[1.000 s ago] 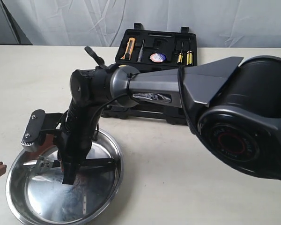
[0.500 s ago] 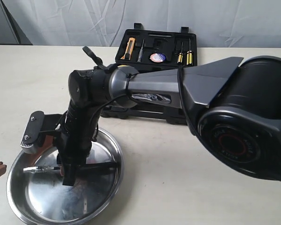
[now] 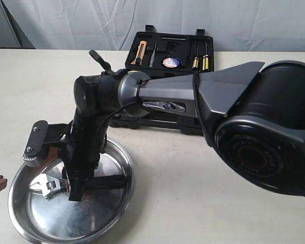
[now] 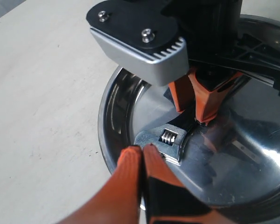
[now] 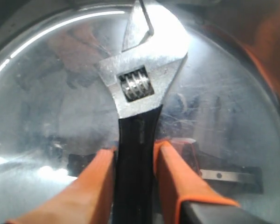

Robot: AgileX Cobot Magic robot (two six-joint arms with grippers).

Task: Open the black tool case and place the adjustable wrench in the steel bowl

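Table (image 3: pixel 193 203) | 1 steel bowl (image 3: pixel 51 219) | 1 adjustable wrench (image 3: pixel 47 185), loose between right gripper's jaws | left gripper (image 4: pixel 142 150) closed

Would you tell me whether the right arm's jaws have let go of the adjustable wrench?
Yes, the jaws of the right gripper are open around the black handle of the adjustable wrench in the steel bowl.

Nothing legible — no text, labels or numbers.
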